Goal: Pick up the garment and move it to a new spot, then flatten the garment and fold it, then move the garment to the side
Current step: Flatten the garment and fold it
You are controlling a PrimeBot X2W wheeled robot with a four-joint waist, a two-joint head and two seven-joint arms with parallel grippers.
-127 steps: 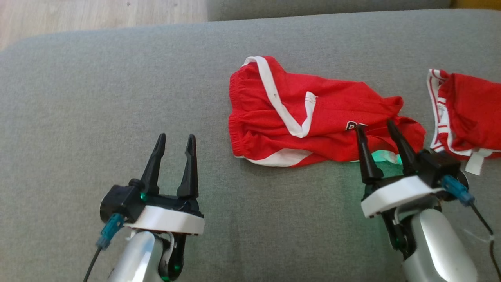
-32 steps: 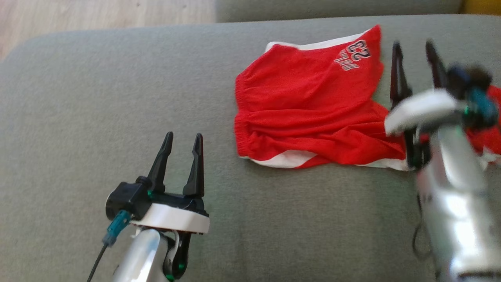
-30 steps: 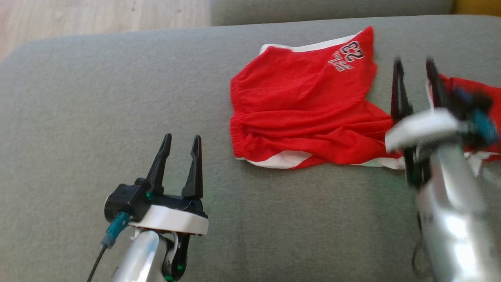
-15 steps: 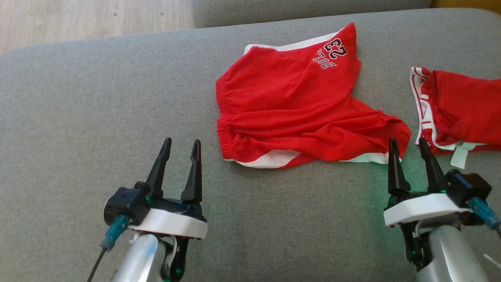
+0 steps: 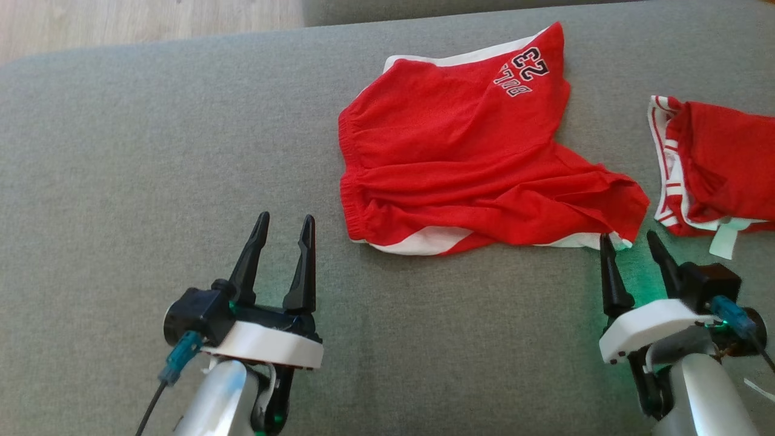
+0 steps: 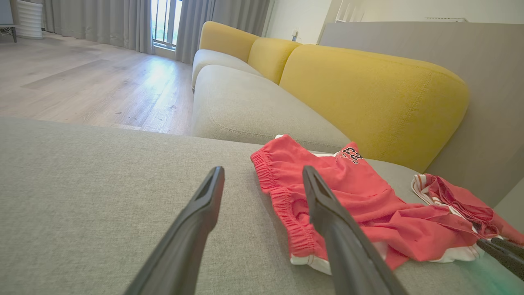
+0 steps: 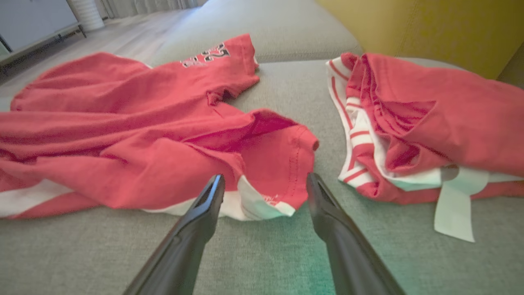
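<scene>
Red shorts [image 5: 460, 163], left gripper [image 5: 286, 217] and right gripper [image 5: 627, 236] jaws wide apart, both empty

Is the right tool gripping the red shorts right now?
No, the right tool stands open, nothing clamped, at the hem of the red shorts.

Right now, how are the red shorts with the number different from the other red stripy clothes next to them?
The shorts lie spread out fairly flat; the striped garment is bunched up. The shorts carry a printed 23; the striped garment shows red-and-white striped trim and a white tag instead. Both are red with white edging and lie loose on the grey cushion.
</scene>
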